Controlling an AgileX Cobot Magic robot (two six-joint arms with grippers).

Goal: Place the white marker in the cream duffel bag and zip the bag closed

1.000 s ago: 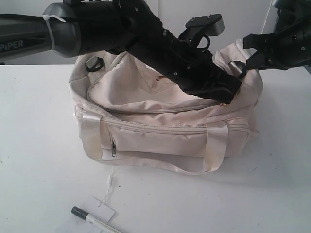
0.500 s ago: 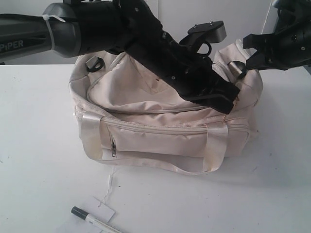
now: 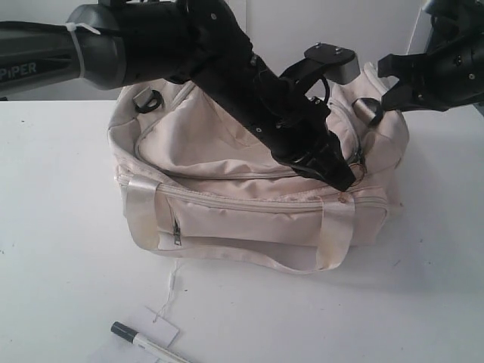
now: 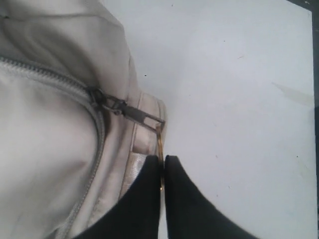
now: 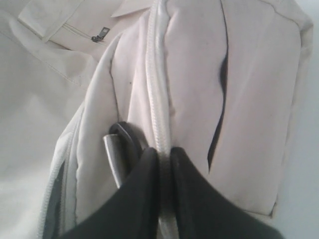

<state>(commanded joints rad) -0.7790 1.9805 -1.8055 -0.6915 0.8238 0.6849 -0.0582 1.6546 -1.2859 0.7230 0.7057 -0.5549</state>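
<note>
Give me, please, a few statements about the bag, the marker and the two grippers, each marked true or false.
1. The white marker lies on the table, outside the cream duffel bag. True.
2. The left gripper hangs open above the marker. False: it is shut beside the zipper pull at the end of the bag on the right of the exterior view.
3. The right gripper is closed on fabric at the bag's end, beside a black ring. True.
4. The hang tag is tucked inside the bag. False: it lies on the table next to the marker's dark cap.
</note>
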